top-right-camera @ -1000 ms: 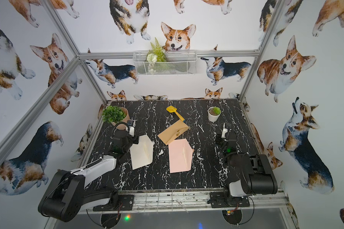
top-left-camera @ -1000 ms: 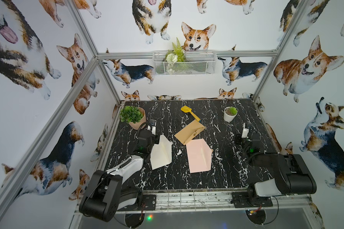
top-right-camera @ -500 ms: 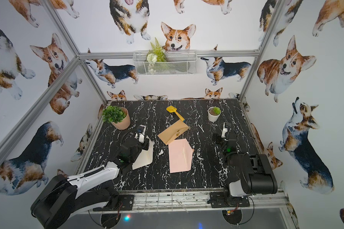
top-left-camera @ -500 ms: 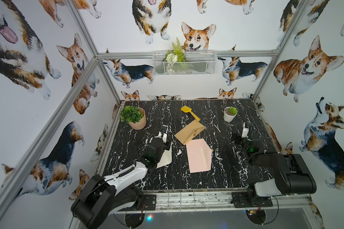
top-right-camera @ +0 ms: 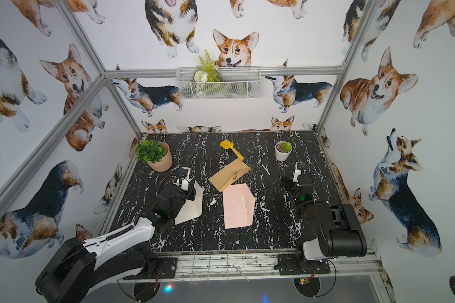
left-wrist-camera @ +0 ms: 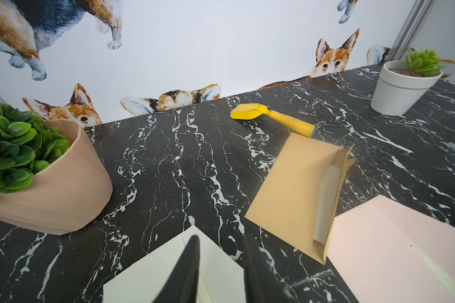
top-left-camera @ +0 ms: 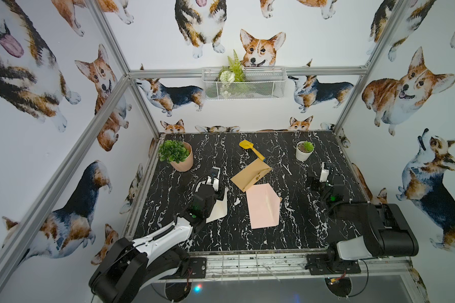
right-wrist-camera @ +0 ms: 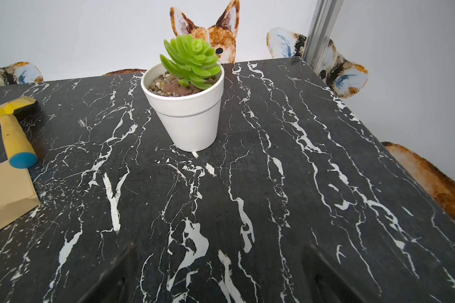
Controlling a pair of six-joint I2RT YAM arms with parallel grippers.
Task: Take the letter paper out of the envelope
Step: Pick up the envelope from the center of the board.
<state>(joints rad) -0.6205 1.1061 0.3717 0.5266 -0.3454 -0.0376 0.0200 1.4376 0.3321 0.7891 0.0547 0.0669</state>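
The cream envelope, its pointed flap open, lies flat on the black marble table, left of centre. My left gripper point(top-right-camera: 191, 195) point(left-wrist-camera: 221, 265) hovers well above the table, open a little, nothing pinched between the fingers. The pink envelope point(top-left-camera: 263, 207) point(top-right-camera: 237, 207) lies flat in the middle with its flap open to the right, apart from the cream one. My right gripper point(top-left-camera: 318, 183) point(right-wrist-camera: 221, 272) stands wide open and empty over bare table at the right.
A brown envelope point(top-left-camera: 250, 174) point(left-wrist-camera: 292, 189) lies behind the pink one, overlapping it, with a pale sheet showing in its open mouth. A yellow toy shovel point(top-left-camera: 251, 149) touches its far end. A peach plant pot point(top-left-camera: 180, 157) stands back left, a white pot point(right-wrist-camera: 187, 118) back right.
The left arm moved nearer the centre, and its jaws parted. The right gripper opened wider.
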